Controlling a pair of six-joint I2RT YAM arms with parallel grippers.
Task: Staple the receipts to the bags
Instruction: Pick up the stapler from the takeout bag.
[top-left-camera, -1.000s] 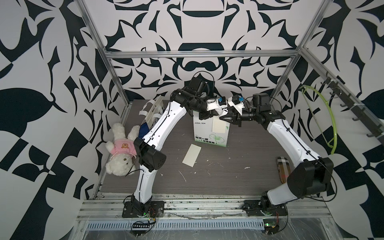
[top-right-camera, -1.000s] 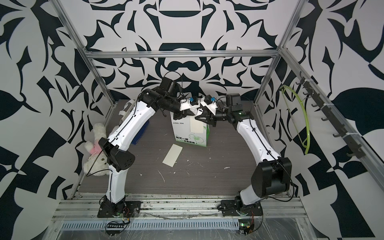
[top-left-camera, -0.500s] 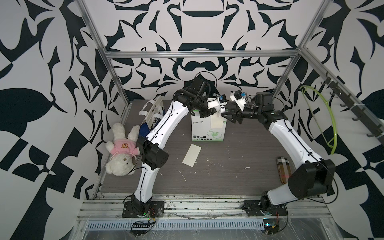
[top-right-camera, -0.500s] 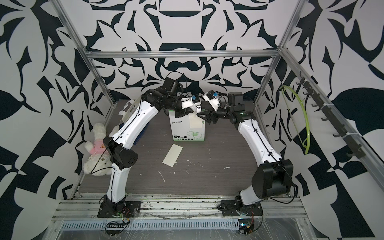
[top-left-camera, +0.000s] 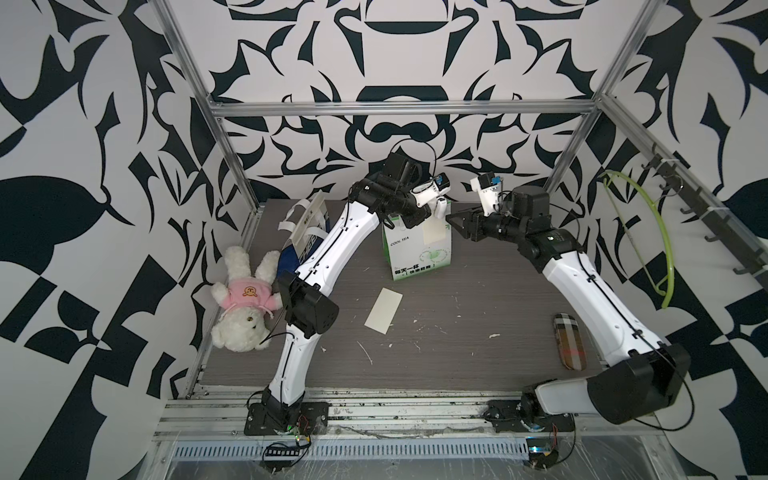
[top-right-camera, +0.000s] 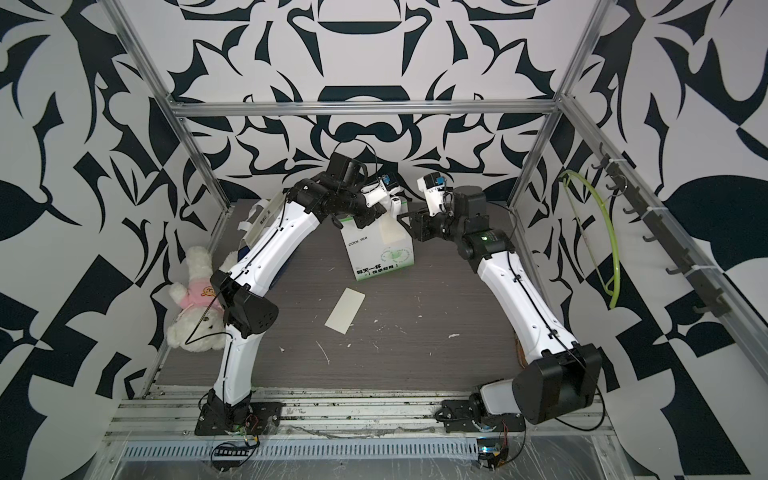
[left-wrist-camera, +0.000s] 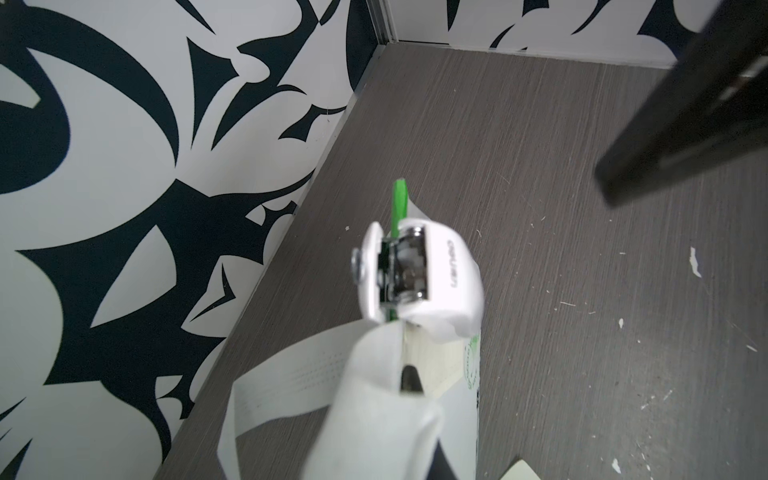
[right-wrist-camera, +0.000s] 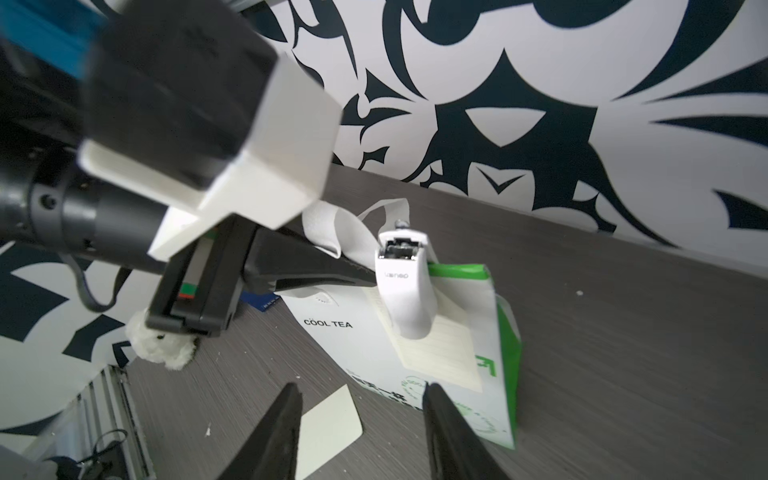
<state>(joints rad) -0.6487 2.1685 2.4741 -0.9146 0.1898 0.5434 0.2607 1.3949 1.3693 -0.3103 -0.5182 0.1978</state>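
1. We see the COOL TEA bag (top-left-camera: 415, 255) standing upright near the rear middle of the tabletop (top-left-camera: 478, 299), with its printed face turned to the front.
2. One receipt (right-wrist-camera: 440, 353) lies flat against the upper part of that face, close to the bag's green side. It shows in both top views as a pale patch (top-right-camera: 390, 230).
3. The white stapler (right-wrist-camera: 405, 299) straddles the bag's top edge over the receipt's upper end. In the left wrist view the green edge runs between the stapler's two halves (left-wrist-camera: 419, 278).
4. The left pincer (right-wrist-camera: 365, 277) is clamped on the stapler, and its black fingers reach it past the bag's white handles (right-wrist-camera: 332, 232).
5. The right pincer (right-wrist-camera: 360, 388) hangs just beside the bag's upper corner. Its fingers (right-wrist-camera: 453, 432) stand apart with nothing between them.
6. The second receipt (top-left-camera: 383, 310) lies flat on the tabletop in front of the bag, apart from it.
7. The navy CHEE bag (top-left-camera: 305, 239) stands at the rear left, partly hidden behind the left arm (top-left-camera: 340, 253).
8. A teddy bear (top-left-camera: 245, 303) in a pink shirt lies near that bag, at the tabletop's left edge.
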